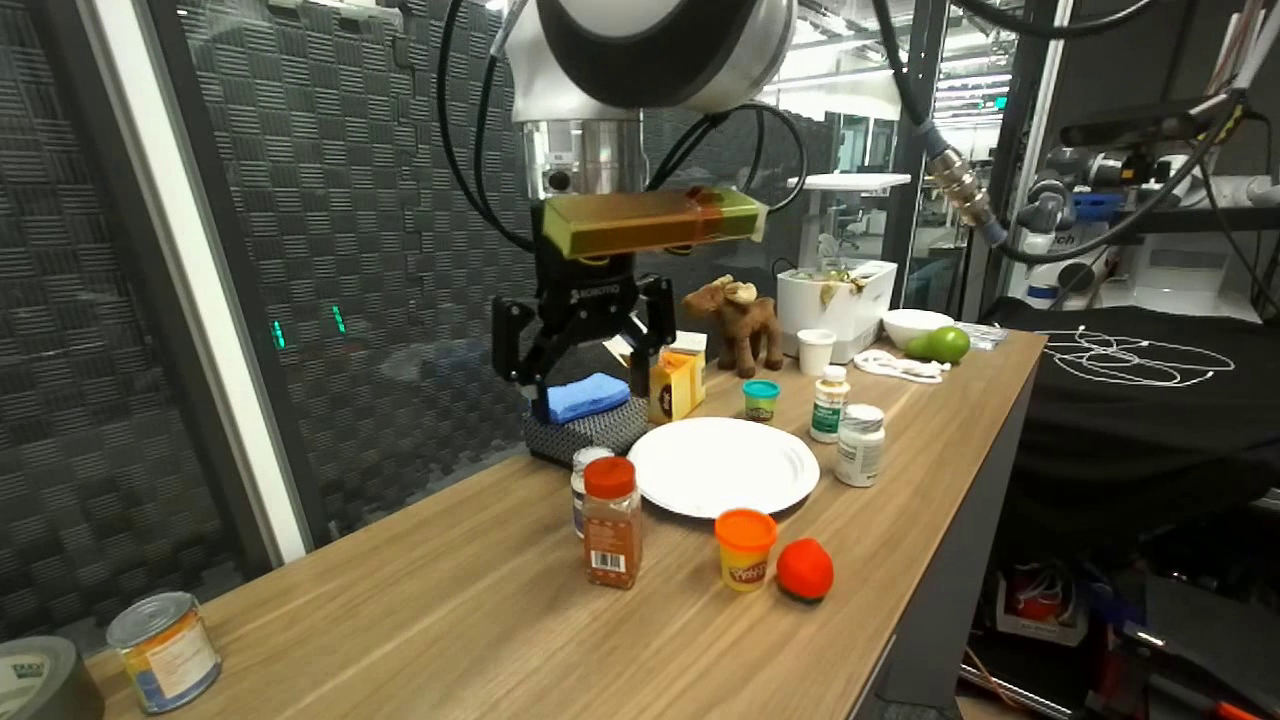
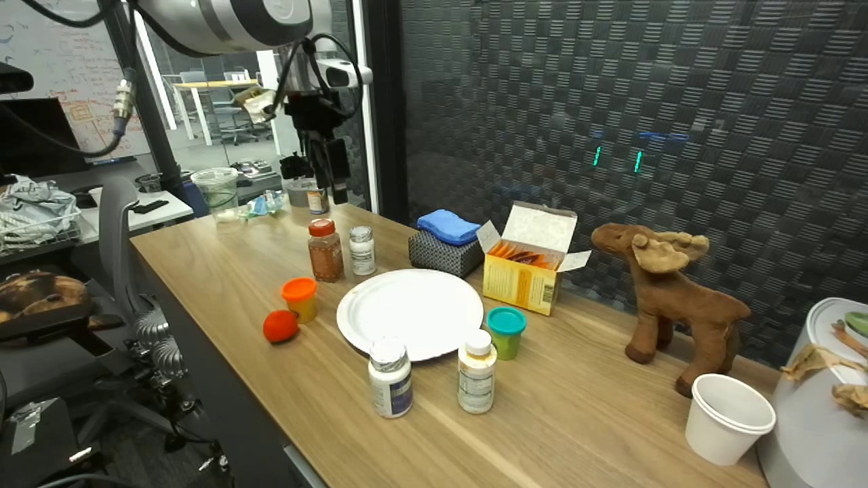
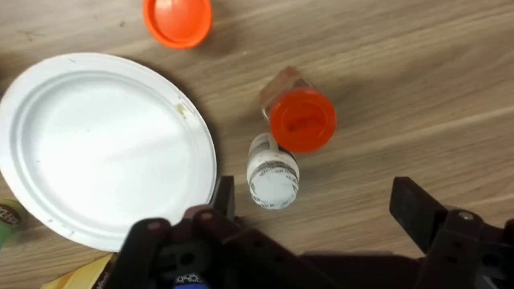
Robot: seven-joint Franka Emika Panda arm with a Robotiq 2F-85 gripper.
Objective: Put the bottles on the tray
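A white plate [image 1: 720, 465] lies on the table and also shows in the wrist view [image 3: 108, 152]; no other tray is in view. A small white bottle [image 3: 274, 186] stands beside a red-lidded spice bottle [image 3: 303, 120] near the plate; they also show in an exterior view as the small bottle [image 2: 363, 254] and spice bottle [image 2: 327, 257]. Across the plate stand a white bottle [image 1: 860, 450] and a green-labelled white bottle [image 1: 829, 405]. My gripper [image 3: 315, 194] is open and empty above the table, the small bottle nearer its left finger in the wrist view.
An orange-lidded tub [image 1: 745, 550] and red ball [image 1: 805, 570] stand near the plate. A teal-lidded tub [image 2: 506, 332], yellow box [image 2: 522, 281], dark box with blue cloth [image 2: 444, 254] and plush moose [image 2: 678, 305] stand behind. A can [image 1: 165, 655] and tape roll [image 1: 45, 680] lie aside.
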